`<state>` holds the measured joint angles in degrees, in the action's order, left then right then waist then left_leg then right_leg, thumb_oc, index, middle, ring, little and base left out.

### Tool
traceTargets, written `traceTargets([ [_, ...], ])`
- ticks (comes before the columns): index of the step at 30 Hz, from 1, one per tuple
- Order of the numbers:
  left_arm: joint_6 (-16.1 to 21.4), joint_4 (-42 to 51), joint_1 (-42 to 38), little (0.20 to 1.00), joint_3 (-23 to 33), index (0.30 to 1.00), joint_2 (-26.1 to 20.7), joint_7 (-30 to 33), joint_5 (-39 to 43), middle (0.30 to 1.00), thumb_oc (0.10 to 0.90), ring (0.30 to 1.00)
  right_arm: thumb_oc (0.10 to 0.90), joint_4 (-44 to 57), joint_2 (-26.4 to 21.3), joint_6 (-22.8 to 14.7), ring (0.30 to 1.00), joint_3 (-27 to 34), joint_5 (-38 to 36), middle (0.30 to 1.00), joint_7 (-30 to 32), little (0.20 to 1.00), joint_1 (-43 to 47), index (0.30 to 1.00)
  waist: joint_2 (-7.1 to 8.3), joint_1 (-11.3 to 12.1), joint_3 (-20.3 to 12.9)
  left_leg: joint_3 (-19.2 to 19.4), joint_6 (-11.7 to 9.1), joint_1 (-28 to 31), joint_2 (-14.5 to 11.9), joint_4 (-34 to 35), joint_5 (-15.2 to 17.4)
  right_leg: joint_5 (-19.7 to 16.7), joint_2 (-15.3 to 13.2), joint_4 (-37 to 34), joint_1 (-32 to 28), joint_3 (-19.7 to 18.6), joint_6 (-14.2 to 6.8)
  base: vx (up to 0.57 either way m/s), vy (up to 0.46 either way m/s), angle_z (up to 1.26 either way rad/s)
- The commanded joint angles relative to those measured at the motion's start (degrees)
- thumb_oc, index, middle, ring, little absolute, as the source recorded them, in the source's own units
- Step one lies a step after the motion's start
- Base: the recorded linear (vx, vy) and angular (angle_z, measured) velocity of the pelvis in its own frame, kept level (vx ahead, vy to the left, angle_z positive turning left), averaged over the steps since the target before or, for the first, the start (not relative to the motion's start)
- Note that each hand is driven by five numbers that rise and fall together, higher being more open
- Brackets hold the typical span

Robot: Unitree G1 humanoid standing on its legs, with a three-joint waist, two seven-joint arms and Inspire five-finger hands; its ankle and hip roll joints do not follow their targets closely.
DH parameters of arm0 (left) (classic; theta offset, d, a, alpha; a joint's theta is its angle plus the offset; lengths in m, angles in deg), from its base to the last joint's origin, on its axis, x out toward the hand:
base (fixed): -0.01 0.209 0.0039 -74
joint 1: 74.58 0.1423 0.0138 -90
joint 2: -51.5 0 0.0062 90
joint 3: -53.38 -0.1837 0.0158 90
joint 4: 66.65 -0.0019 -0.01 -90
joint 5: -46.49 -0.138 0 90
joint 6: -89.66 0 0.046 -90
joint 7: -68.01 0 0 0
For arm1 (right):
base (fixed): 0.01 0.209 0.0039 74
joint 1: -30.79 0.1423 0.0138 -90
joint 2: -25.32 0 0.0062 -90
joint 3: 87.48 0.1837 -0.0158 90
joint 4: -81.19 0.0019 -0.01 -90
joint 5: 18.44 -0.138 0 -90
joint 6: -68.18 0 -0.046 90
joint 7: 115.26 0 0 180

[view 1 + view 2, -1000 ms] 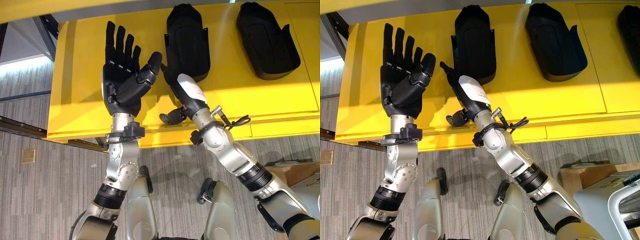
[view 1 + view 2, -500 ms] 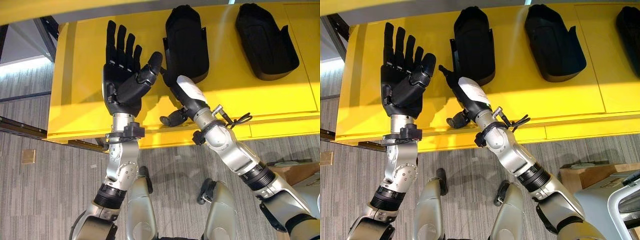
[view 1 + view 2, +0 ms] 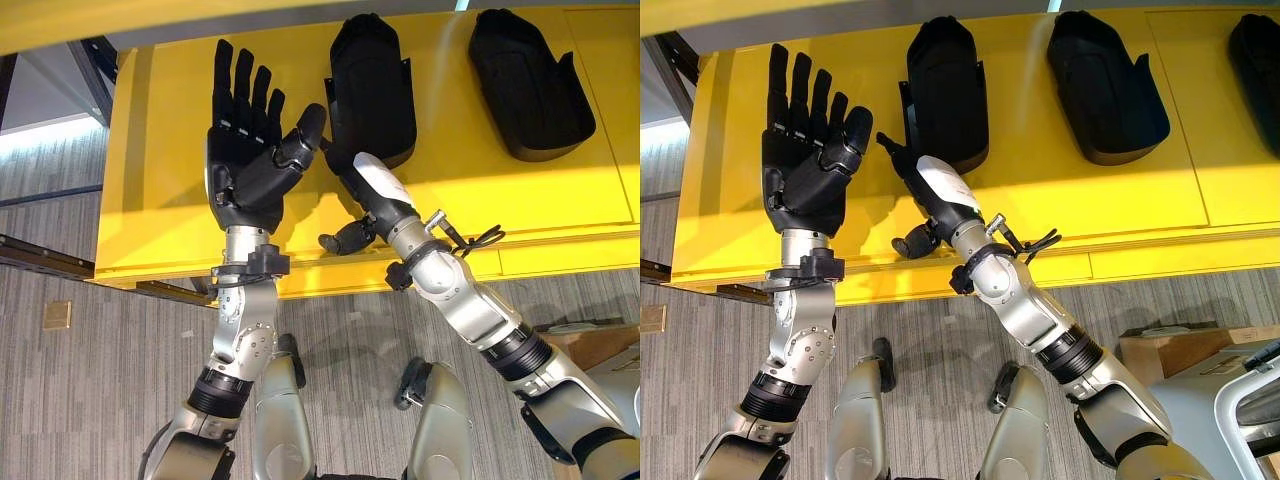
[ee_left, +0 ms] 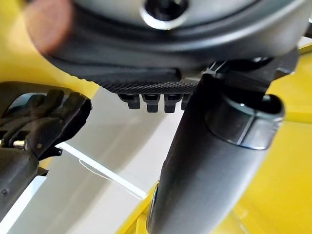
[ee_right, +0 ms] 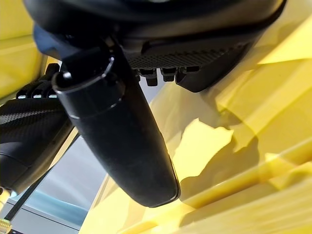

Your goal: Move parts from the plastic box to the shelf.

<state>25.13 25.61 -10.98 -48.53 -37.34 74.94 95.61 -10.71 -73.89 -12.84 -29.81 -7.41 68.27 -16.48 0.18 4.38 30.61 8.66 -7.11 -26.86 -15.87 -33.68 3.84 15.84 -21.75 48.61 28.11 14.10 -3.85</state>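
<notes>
A yellow shelf (image 3: 170,200) holds black molded parts lying flat. One part (image 3: 372,85) is in the middle, a second part (image 3: 530,80) lies to its right, and a third part (image 3: 1260,50) sits at the far right edge. My left hand (image 3: 240,150) is raised over the shelf's left end, open, palm toward the camera, holding nothing. My right hand (image 3: 368,190) lies low over the shelf just below the middle part. Its fingers are straight and point at that part's near left corner, and its thumb (image 3: 345,237) sticks out sideways. Whether they touch the part is unclear.
The shelf's front lip (image 3: 400,275) runs across just under both wrists. Grey carpet floor (image 3: 90,390) lies below it. A brown cardboard box (image 3: 590,345) and a grey frame (image 3: 1240,400) stand at the lower right. A dark rail (image 3: 40,255) runs at the left.
Almost nothing. The right hand has barely moved beside the middle part. The left hand has held still.
</notes>
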Motion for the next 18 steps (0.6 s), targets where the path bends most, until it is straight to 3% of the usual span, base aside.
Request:
traceTargets([
  [1, 6.7, 7.0, -6.3, 1.0, -0.3, 1.0, -0.9, -3.2, -1.1, 1.0, 0.9, 1.0, 0.9, 2.7, 2.7, -4.0, 1.0, 2.0, -1.8, 1.0, 0.2, 1.0, 3.1, 1.0, 0.43, 0.0, -3.2, 1.6, 2.0, 5.5, 0.2, 1.3, 7.2, -2.0, 1.3, -6.7, -3.9, -4.0, -1.0, 0.0, 0.0, 0.0],
  [18, 6.9, 7.2, -5.6, 1.0, -0.1, 1.0, -1.1, -3.7, -0.5, 1.0, 0.9, 1.0, 0.9, 2.7, 2.5, -5.3, 1.0, 2.4, -3.3, 1.0, -1.2, 1.0, 1.3, 1.0, 0.62, -0.4, -3.9, 2.0, 2.0, 6.7, 0.1, 1.9, 7.3, -1.9, 1.5, -7.3, -4.9, -4.0, -1.0, 0.0, -0.002, -0.01],
])
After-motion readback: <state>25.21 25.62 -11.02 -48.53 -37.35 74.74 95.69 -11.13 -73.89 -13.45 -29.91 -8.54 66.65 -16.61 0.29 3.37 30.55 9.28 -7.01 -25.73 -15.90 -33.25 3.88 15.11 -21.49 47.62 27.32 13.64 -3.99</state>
